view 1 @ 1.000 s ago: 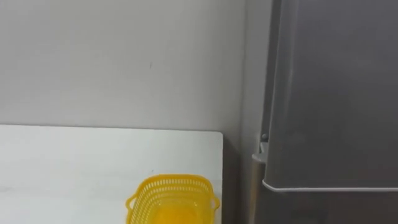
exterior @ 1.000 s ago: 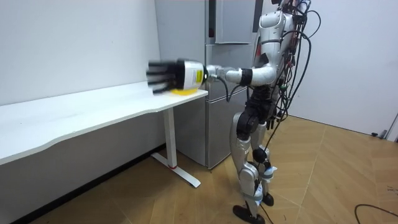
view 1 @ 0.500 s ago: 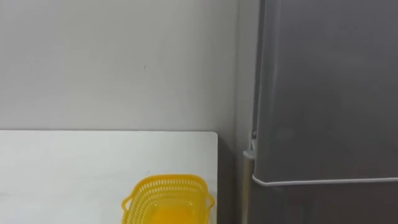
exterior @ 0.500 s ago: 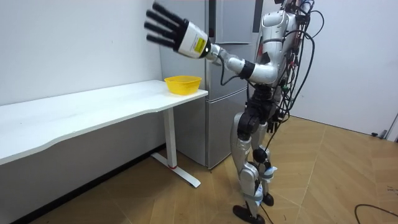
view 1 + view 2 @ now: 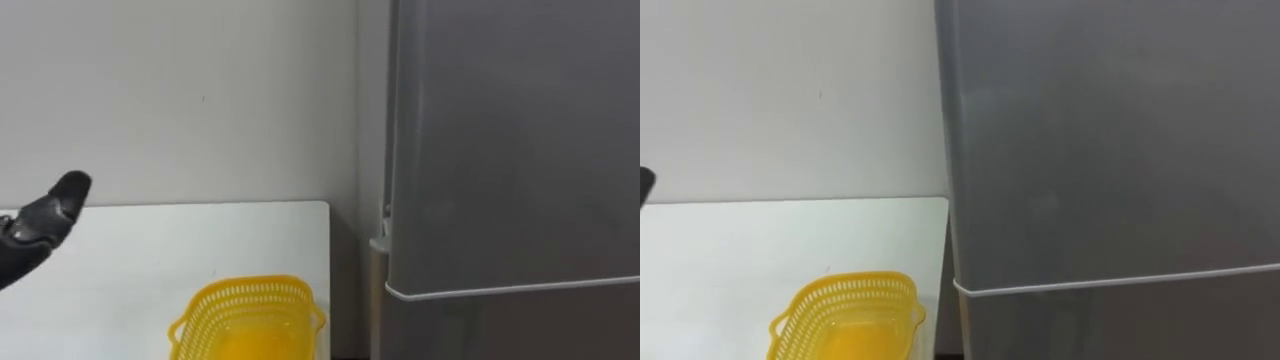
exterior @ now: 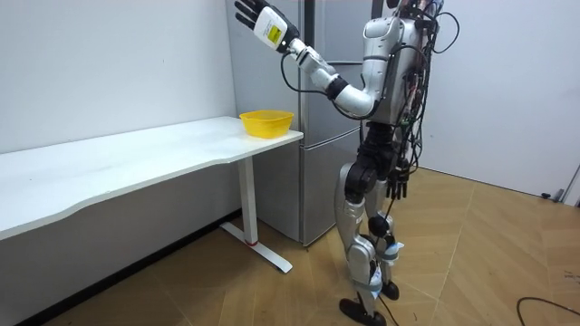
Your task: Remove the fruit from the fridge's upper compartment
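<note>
In the left eye view, my left robot hand (image 5: 38,228) comes in at the left edge, over the white bench (image 5: 130,250) and well apart from the fridge. The upper fridge door (image 5: 510,150) is shut, so whatever I am to fetch is hidden behind it. A small lip (image 5: 383,242) shows on the door's bench-side edge, just above the seam to the lower door (image 5: 500,330). I judge that is where to pull. A yellow basket (image 5: 250,320) sits on the bench corner, just beside the fridge.

In the room view, the robot stands facing the fridge at the end of the bench. The left arm is held high with the fingers spread straight and holding nothing. The right robot hand (image 6: 396,186) hangs by the hip, and it is open.

In the right eye view, the grey door takes up most of the frame, with the basket below and to its left. I'd bring the left robot hand across and down to that lip and hook the fingers behind the edge before pulling. The forearm should pass above the basket, and the door needs room to swing without hitting the robot's chest.
</note>
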Motion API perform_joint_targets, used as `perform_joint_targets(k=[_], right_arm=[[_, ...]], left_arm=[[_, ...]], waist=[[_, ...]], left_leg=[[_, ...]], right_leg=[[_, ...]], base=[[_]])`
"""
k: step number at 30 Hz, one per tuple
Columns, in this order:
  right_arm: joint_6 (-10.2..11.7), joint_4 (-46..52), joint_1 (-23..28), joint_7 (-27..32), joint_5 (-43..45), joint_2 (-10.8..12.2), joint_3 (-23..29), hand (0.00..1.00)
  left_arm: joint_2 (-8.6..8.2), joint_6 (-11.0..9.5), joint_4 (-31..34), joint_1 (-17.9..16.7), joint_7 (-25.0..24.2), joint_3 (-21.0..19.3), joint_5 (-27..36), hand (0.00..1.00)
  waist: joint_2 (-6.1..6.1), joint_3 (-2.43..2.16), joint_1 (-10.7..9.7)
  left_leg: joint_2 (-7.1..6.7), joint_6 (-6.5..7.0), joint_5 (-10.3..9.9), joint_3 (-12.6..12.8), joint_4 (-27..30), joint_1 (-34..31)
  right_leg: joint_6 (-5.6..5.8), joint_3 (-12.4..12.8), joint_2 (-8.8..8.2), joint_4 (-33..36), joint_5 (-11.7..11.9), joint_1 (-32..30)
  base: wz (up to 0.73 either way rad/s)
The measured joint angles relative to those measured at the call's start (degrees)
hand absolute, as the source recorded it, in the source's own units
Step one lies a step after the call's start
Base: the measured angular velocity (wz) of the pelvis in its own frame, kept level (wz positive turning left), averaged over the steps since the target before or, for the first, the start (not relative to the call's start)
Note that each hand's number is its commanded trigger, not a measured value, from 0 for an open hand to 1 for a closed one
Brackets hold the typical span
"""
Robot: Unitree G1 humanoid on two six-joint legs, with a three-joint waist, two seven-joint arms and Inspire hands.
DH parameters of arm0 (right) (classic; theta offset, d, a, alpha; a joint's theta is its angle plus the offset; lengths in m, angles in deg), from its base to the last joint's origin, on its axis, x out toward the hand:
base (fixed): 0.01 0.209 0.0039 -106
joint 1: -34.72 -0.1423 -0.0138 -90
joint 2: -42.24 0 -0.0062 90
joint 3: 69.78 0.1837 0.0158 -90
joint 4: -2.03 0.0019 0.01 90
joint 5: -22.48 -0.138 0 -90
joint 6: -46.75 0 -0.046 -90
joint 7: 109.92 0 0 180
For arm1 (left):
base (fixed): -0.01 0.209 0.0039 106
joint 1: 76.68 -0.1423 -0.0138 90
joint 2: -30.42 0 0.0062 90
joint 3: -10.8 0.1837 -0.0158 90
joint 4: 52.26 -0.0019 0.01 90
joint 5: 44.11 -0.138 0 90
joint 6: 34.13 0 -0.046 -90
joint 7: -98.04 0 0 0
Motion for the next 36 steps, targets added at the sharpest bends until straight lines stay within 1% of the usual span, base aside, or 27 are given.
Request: perform_joint_targets(k=[1, 2, 3, 5, 8, 12, 14, 16, 20, 23, 26, 29, 33, 36], right_arm=[[0.0, 0.0, 0.0, 0.0, 0.0, 0.0, 0.0, 0.0], [-0.1, 0.0, -0.1, 0.0, 0.0, 0.0, -0.1, 0.0], [-0.1, 0.0, 0.0, 0.0, 0.0, 0.0, -0.2, 0.0], [-0.4, -0.1, 0.0, 0.2, 0.0, 0.0, -0.7, 0.0], [-0.4, -0.2, -0.2, 0.9, 0.0, 0.0, -2.1, 0.0], [-0.4, -0.3, -0.4, 1.9, -0.1, 0.0, -2.2, 0.0], [-0.5, -0.3, -0.6, 2.1, -0.5, 0.0, -2.2, 0.0], [-0.5, -0.3, -0.7, 2.0, -0.5, 0.0, -2.2, 0.0], [-1.6, -0.7, -0.9, 1.9, -0.5, 0.0, -2.5, 0.0], [-1.8, -0.7, -0.9, 1.8, -0.5, -0.1, -3.9, 0.0], [-1.7, -0.6, -0.9, 1.7, -0.2, -0.1, -4.4, 0.0], [-1.7, -0.6, -0.9, 1.3, -0.2, -0.1, -4.5, 0.0], [-1.7, -0.7, -1.3, 1.3, -0.3, -0.3, -4.6, 0.0], [-1.7, -1.8, -2.0, 1.3, -0.7, -0.6, -6.5, 0.0]], left_arm=[[0.0, 0.3, 0.0, 0.0, -0.8, 0.5, 0.0, 0.0], [0.0, 1.1, 0.0, 0.0, -2.6, 1.5, 0.0, 0.0], [0.0, 1.4, 0.0, 0.0, -3.4, 2.0, 0.0, 0.0], [-0.01, 2.6, 0.0, 0.0, -6.7, 3.2, -0.1, 0.0], [-0.01, 3.7, 0.0, 0.0, -9.6, 4.0, -0.1, 0.0], [-0.01, 4.4, 0.0, 0.1, -11.8, 4.8, -0.1, 0.0], [-0.01, 5.7, 0.0, 0.2, -13.1, 5.2, -0.1, 0.0], [-0.01, 6.5, 0.0, 0.2, -14.1, 5.3, -0.1, 0.0], [-0.02, 8.0, 0.0, 0.2, -16.3, 5.8, -0.1, 0.0], [-0.03, 8.5, 0.0, 0.5, -18.2, 6.8, -0.1, 0.0], [-0.05, 8.7, 0.0, 1.0, -20.6, 8.8, 0.0, 0.0], [-0.03, 8.8, -0.1, 1.0, -23.5, 10.9, 0.0, 0.0], [0.03, 9.8, -0.1, 1.0, -26.4, 12.6, 0.0, 0.0], [0.6, 10.0, -0.1, 1.0, -28.6, 13.5, 0.2, 0.0]], waist=[[0.16, -0.1, -0.1], [0.19, -0.15, -0.2], [0.21, -0.16, -0.2], [0.18, -0.18, -0.2], [0.37, -0.27, -0.2], [0.48, -0.28, -0.4], [0.6, -0.3, -0.4], [0.8, -0.26, -0.4], [1.14, -0.2, -0.7], [1.11, -0.17, -0.8], [1.18, -0.19, -1.4], [1.19, -0.19, -1.5], [1.43, -0.33, -1.8], [1.51, -0.32, -1.9]], left_leg=[[-0.01, 0.0, 0.0, 0.1, 0.0, 0.0], [0.0, 0.0, 0.0, 0.4, 0.0, 0.0], [0.01, 0.0, 0.0, 0.5, 0.0, 0.0], [0.03, 0.0, 0.0, 0.6, 0.0, 0.1], [0.13, 0.0, 0.0, 0.7, 0.0, 0.2], [0.12, 0.0, 0.0, 0.6, -0.1, 0.2], [0.11, 0.0, 0.0, 0.6, -0.1, 0.2], [0.13, 0.0, 0.0, 0.6, -0.1, 0.2], [0.17, 0.0, 0.0, 0.6, 0.0, 0.2], [0.17, 0.0, 0.0, 0.7, 0.1, -0.3], [0.22, 0.01, 0.0, 0.9, 0.4, -1.0], [0.37, 0.01, 0.0, 2.0, 0.4, -0.9], [0.45, 0.0, 0.0, 2.4, 0.5, -1.3], [0.69, 0.0, 0.0, 2.9, 0.5, -1.3]], right_leg=[[0.0, 0.0, -0.01, 0.0, 0.0, 0.0], [0.0, 0.2, -0.03, 0.0, 0.0, -0.1], [0.0, 0.4, -0.01, 0.0, 0.0, -0.1], [0.01, 0.8, -0.02, 0.2, 0.0, -0.2], [0.01, 1.2, -0.01, 0.8, 0.0, -0.6], [0.0, 1.1, -0.02, 0.7, 0.0, -0.6], [0.0, 1.1, -0.02, 0.7, 0.0, -0.6], [-0.02, 1.1, -0.01, 0.8, 0.0, -0.7], [-0.07, 1.1, 0.04, 1.0, 0.1, -0.8], [-0.07, 1.3, 0.05, 0.9, 0.1, -1.5], [-0.06, 1.5, 0.09, 0.9, 0.2, -2.0], [-0.11, 2.4, 0.23, 1.1, 0.2, -2.3], [-0.23, 2.8, 0.31, 1.1, 0.4, -2.8], [-0.28, 3.1, 0.42, 1.6, 0.5, -2.9]], base=[[-0.1], [-0.07], [-0.11], [-0.09], [-0.07], [-0.01], [0.0], [0.0], [0.0], [0.0], [0.0], [-0.15], [-0.1], [-0.08]])
